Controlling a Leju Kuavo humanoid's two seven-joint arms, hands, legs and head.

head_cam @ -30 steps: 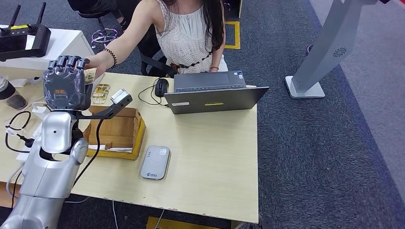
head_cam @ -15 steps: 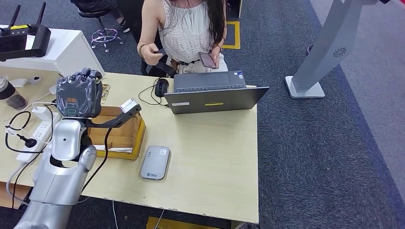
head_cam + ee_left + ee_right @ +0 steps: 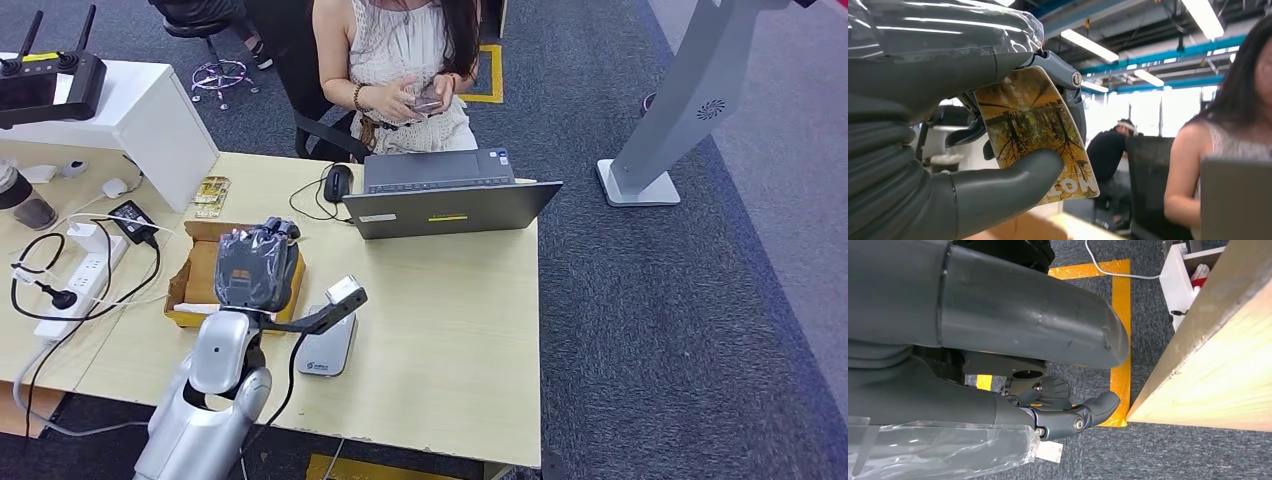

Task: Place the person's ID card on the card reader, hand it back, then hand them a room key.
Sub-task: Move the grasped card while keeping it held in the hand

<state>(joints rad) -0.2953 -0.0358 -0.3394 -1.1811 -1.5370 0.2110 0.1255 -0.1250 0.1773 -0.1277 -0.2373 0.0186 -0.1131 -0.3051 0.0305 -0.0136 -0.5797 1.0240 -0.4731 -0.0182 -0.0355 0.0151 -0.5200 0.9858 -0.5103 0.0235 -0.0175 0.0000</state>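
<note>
The left hand [image 3: 963, 150] pinched a yellow-brown tree-printed card [image 3: 1035, 132], long axis running thumb to fingertips, face camera-ward; the right hand [image 3: 998, 370] held nothing, fingers loosely apart.

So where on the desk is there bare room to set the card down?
The widest free patch is bare desk between the laptop, the card reader and the near and right edges. The left end is crowded: cardboard box, power strip, cables. The left robot hand hovers over the box, holding the card.
</note>
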